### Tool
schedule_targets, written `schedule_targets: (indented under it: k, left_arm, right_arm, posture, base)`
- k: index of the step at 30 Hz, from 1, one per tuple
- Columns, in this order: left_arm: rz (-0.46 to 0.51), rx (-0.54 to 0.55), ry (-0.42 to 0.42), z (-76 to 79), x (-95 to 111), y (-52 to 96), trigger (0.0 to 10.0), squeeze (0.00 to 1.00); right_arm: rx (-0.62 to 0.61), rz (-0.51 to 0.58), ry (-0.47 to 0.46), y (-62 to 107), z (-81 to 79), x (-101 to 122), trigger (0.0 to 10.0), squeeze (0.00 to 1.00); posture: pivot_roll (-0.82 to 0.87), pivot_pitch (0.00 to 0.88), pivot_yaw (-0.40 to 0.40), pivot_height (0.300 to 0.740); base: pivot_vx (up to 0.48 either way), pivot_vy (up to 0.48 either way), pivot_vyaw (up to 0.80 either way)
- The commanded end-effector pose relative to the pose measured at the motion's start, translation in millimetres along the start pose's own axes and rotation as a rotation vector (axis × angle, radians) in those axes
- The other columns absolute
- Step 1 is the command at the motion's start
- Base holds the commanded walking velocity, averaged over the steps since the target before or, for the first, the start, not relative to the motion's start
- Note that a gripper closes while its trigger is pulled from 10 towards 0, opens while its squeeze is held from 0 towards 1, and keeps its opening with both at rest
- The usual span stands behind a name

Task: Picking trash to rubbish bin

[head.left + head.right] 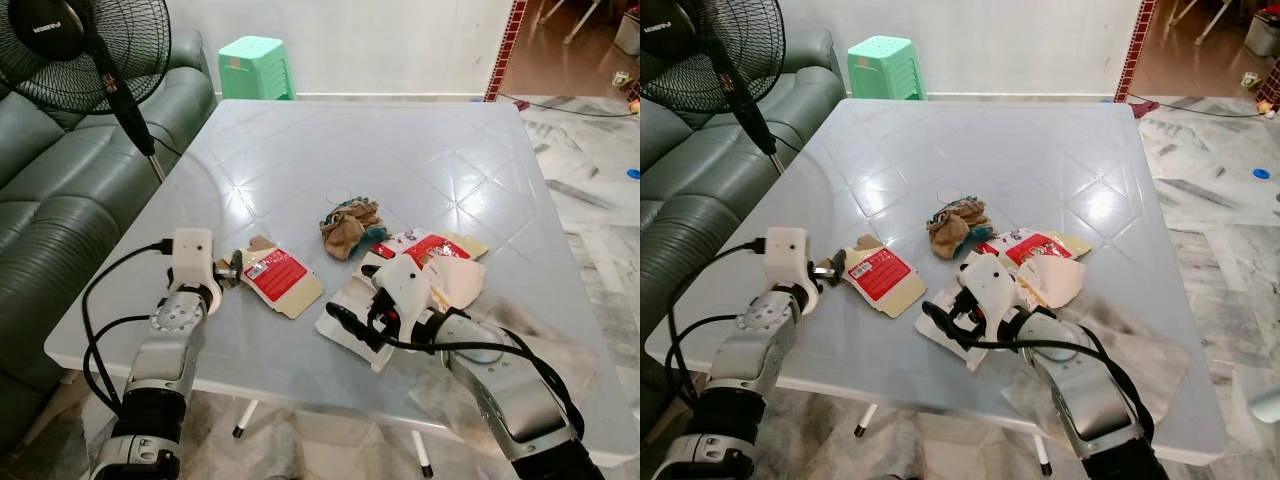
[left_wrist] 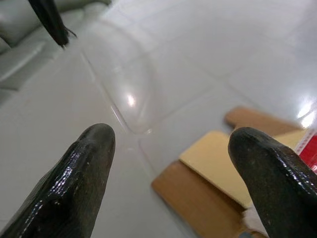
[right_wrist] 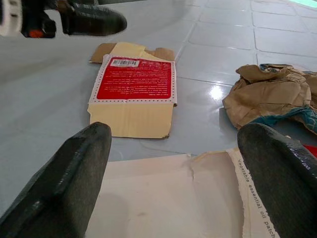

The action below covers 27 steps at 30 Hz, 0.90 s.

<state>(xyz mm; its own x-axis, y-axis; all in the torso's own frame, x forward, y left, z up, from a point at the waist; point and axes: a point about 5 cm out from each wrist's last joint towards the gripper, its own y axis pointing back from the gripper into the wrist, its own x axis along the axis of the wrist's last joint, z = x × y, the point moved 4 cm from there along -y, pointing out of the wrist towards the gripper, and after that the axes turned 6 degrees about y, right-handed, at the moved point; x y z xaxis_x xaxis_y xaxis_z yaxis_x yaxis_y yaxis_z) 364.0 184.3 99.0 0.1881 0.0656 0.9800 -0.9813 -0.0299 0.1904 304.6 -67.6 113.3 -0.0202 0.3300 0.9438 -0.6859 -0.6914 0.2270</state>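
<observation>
Trash lies on the pale grey table [image 1: 400, 140]: a flattened red and tan carton [image 1: 280, 278], a crumpled brown paper wad [image 1: 350, 228], a red and white packet [image 1: 425, 247] and a torn white paper sheet [image 1: 345, 325]. My left gripper [image 1: 232, 268] is open at the carton's left end, its fingers [image 2: 74, 183] straddling the tan flap [image 2: 213, 168]. My right gripper [image 1: 350, 322] is open low over the white sheet [image 3: 168, 198], pointing toward the carton [image 3: 133, 89] and the wad [image 3: 272, 96]. Neither holds anything.
A standing fan [image 1: 80, 50] and a dark green sofa [image 1: 60, 180] are at the table's left side. A green plastic stool [image 1: 257, 65] stands behind the far edge. Marble floor [image 1: 590, 180] lies to the right.
</observation>
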Motion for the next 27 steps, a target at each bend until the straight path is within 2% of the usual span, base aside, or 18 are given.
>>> schedule_targets:
  k: [1, 4, 5, 6, 10, 11, 14, 15, 16, 17, 18, 19, 23, 24, 27]
  left_arm:
    - [0.029, -0.014, 0.022, 2.8, 4, 10.0, 10.0, 0.0]
    - [0.049, -0.04, 0.024, 7.4, 3, 17.0, 10.0, 0.0]
    - [0.058, -0.041, 0.023, 8.4, -1, 23.1, 10.0, 0.07]
    - [0.043, -0.02, 0.029, 6.1, -8, 30.0, 10.0, 0.21]
    - [0.012, -0.016, 0.034, 5.6, -15, 38.5, 10.0, 0.2]
    - [0.015, -0.028, 0.051, 6.0, -16, 46.9, 10.0, 0.0]
    - [0.017, -0.053, 0.073, 7.4, -18, 54.5, 10.0, 0.0]
    - [0.005, -0.063, 0.095, 8.5, -21, 56.3, 10.0, 0.0]
    - [-0.026, -0.069, 0.197, 10.9, -25, 59.3, 10.0, 0.0]
    - [-0.026, -0.069, 0.197, 10.9, -25, 59.3, 10.0, 0.0]
    - [-0.055, -0.067, 0.296, 13.3, -28, 60.6, 10.0, 0.0]
    - [-0.079, -0.075, 0.334, 15.8, -30, 61.1, 10.0, 0.0]
    - [-0.143, -0.094, 0.432, 26.3, -32, 61.6, 10.0, 0.0]
    - [-0.157, -0.113, 0.496, 33.3, -29, 60.1, 10.0, 0.0]
    - [-0.168, -0.137, 0.543, 40.7, -25, 56.9, 10.0, 0.0]
  right_arm:
    - [-0.004, 0.003, 0.009, -0.2, 2.0, 1, 10.0, 0.0]
    - [-0.004, 0.003, 0.009, -0.1, 2.3, 0, 10.0, 0.0]
    - [-0.003, 0.001, 0.01, -0.8, 1.9, -1, 10.0, 0.0]
    - [0.0, 0.002, 0.012, -2.3, 0.7, -1, 10.0, 0.0]
    - [0.002, 0.005, 0.013, -3.4, 0.2, 0, 10.0, 0.0]
    - [0.003, 0.005, 0.013, -3.3, 0.6, -1, 10.0, 0.0]
    - [0.005, 0.001, 0.013, -3.1, 0.4, -2, 10.0, 0.0]
    - [0.006, 0.0, 0.014, -3.1, 0.2, -3, 10.0, 0.0]
    - [0.009, -0.001, 0.016, -3.5, 0.1, -4, 10.0, 0.0]
    - [0.009, -0.001, 0.016, -3.5, 0.1, -4, 10.0, 0.0]
    - [0.01, 0.001, 0.017, -4.1, 0.4, -3, 10.0, 0.0]
    - [0.01, 0.002, 0.018, -4.5, 0.6, -3, 10.0, 0.0]
    - [0.013, 0.004, 0.02, -5.7, 0.3, -2, 10.0, 0.0]
    - [0.016, 0.004, 0.021, -5.9, -0.5, -2, 10.0, 0.0]
    - [0.016, 0.005, 0.021, -5.8, -0.7, -2, 10.0, 0.0]
  posture:
    - [-0.04, 0.034, 0.058, 0.74]
    - [-0.03, 0.034, 0.054, 0.74]
    - [-0.02, 0.034, 0.053, 0.74]
    - [-0.02, 0.034, 0.053, 0.74]
    - [-0.02, 0.034, 0.052, 0.74]
    - [-0.01, 0.034, 0.047, 0.74]
    - [-0.01, 0.035, 0.045, 0.74]
    - [-0.01, 0.035, 0.044, 0.74]
    - [0.0, 0.034, 0.042, 0.74]
    - [0.0, 0.034, 0.042, 0.74]
    - [0.0, 0.032, 0.042, 0.74]
    - [0.0, 0.032, 0.042, 0.74]
    - [0.0, 0.03, 0.039, 0.74]
    - [0.0, 0.03, 0.039, 0.74]
    - [0.0, 0.03, 0.039, 0.74]
  base:
    - [0.0, 0.0, 0.0]
    - [0.0, 0.0, 0.0]
    - [0.0, 0.0, 0.0]
    - [0.0, 0.0, 0.0]
    - [0.0, 0.0, 0.0]
    - [0.0, 0.0, 0.0]
    - [0.0, 0.0, 0.0]
    - [0.0, 0.0, 0.0]
    - [0.0, 0.0, 0.0]
    - [0.0, 0.0, 0.0]
    - [0.0, 0.0, 0.0]
    - [0.0, 0.0, 0.0]
    - [0.0, 0.0, 0.0]
    - [0.0, 0.0, 0.0]
    - [0.0, 0.0, 0.0]
